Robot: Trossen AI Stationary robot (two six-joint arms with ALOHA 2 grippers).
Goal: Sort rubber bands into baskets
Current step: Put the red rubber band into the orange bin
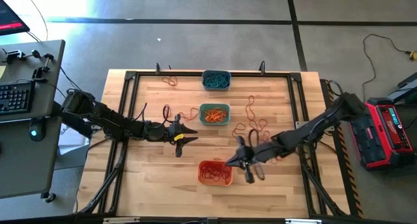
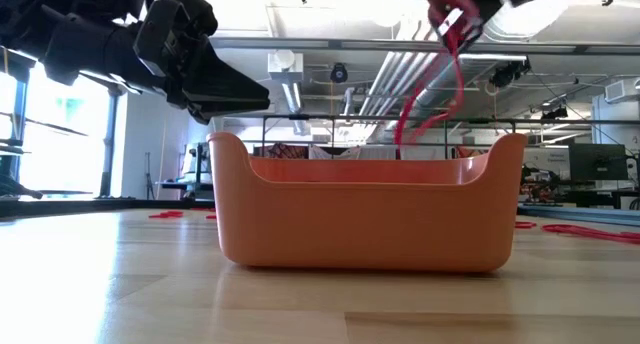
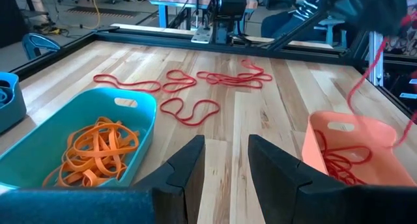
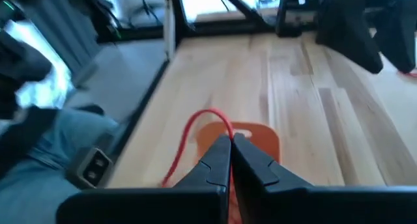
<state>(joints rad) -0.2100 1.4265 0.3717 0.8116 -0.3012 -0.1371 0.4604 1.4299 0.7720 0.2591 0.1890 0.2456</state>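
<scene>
**Red band held over the orange tub**

The right end effector (image 4: 230, 140) is clamped on a thin red rubber band (image 4: 189, 136), dangling it above the small orange plastic basket (image 1: 215, 172) near the front of the wooden table (image 1: 150, 165). The left end effector (image 1: 189, 134) hovers beside the teal-green plastic basket (image 1: 214, 114) of orange bands (image 3: 98, 149), fingers apart and empty. More red bands (image 3: 215, 77) lie loose on the table.

Bright overhead room light (window glare at left), right wrist view blurred.

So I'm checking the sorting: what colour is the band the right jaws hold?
Red band, seen best in the low view.
</scene>
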